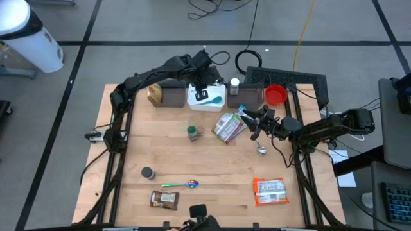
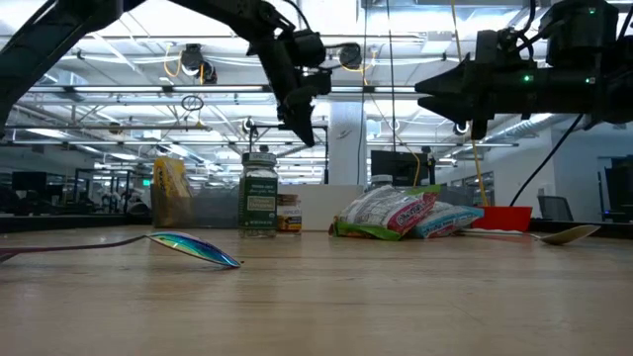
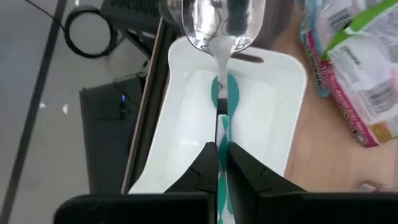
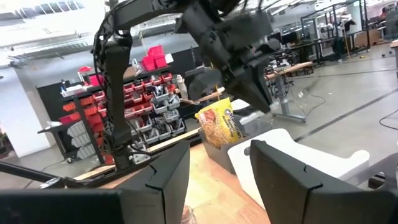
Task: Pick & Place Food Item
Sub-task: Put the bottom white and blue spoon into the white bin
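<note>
- Jaws of the left gripper point(image 3: 222, 163) were pinched shut on the thin handle of a spoon with a shiny metal bowl and teal-and-white handle point(image 3: 222, 74), held over the white tray point(image 3: 186, 134) at the far edge of the tabletop point(image 1: 212, 167).
- Jaws of the right gripper point(image 1: 252, 126) stood partly apart and held nothing; they hovered above the tabletop, just beside the pile of food packets point(image 1: 229, 126).
- Likely trouble for the spoon: the grip was only on a narrow stem, so it could twist or slip between the jaws, and a release from this height might bounce it off the tray rim.
- Likely trouble for the right arm: the packets overlapped, so closing on one could drag its neighbour along or crush the soft wrapper.
- A small green-lidded jar point(image 1: 193, 132) stood near the packets, and a metal spoon point(image 1: 261, 149) lay close under the right arm; a careless sweep could knock either.
- Both arms worked near the tray, so crossing paths risked a bump.
</note>
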